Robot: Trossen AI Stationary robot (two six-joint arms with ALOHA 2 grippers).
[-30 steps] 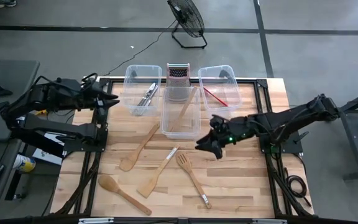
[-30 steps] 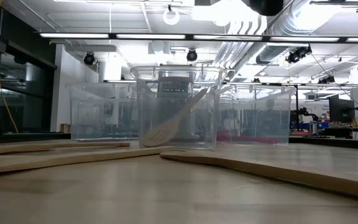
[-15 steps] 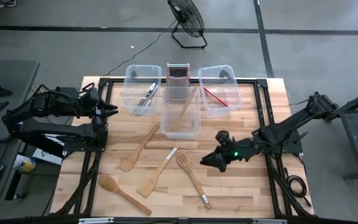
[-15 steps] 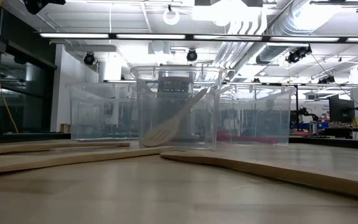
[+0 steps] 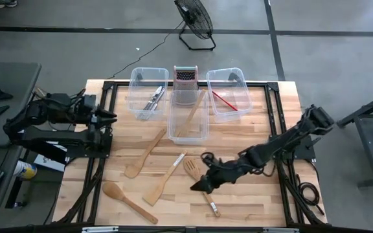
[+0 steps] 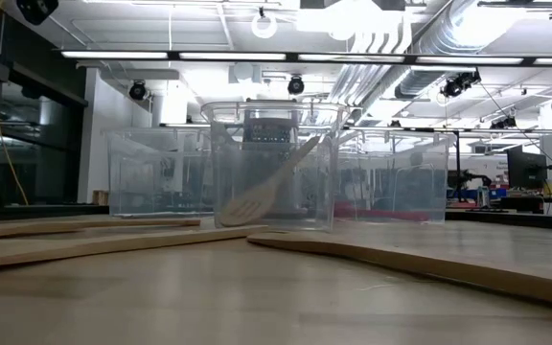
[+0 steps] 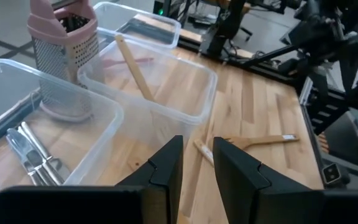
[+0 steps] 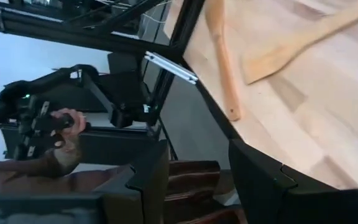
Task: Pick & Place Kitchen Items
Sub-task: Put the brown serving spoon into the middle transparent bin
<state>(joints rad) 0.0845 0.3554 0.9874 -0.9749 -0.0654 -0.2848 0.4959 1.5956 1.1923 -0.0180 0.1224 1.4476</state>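
Note:
In the high view, a wooden fork (image 5: 198,176), two wooden spatulas (image 5: 145,153) (image 5: 165,179) and a wooden spoon (image 5: 128,202) lie flat on the table. The left bin (image 5: 149,94) holds metal cutlery (image 7: 28,149). The middle bin (image 5: 188,121) has a wooden spoon (image 6: 266,190) leaning on its wall. A red utensil (image 5: 224,100) lies in the right bin. My right gripper (image 5: 195,188) is open and over the fork's handle, touching nothing that shows. In its wrist view its fingers (image 8: 197,155) point past the spoon (image 8: 222,62). My left gripper (image 5: 113,116) (image 7: 197,152) is open, over the table's left side.
A metal box grater (image 5: 185,84) with a pink top (image 7: 61,15) stands between the bins at the far edge. Black frame rails (image 5: 102,149) run along the table's left and right sides. A person's hand (image 8: 61,127) shows beyond the table's near edge. A fan (image 5: 195,22) stands on the floor.
My right arm has stretched out from beside the middle bin toward the near-left, bringing its gripper over the wooden fork. My left gripper has drawn back slightly toward the table's left and near side. No utensil has moved.

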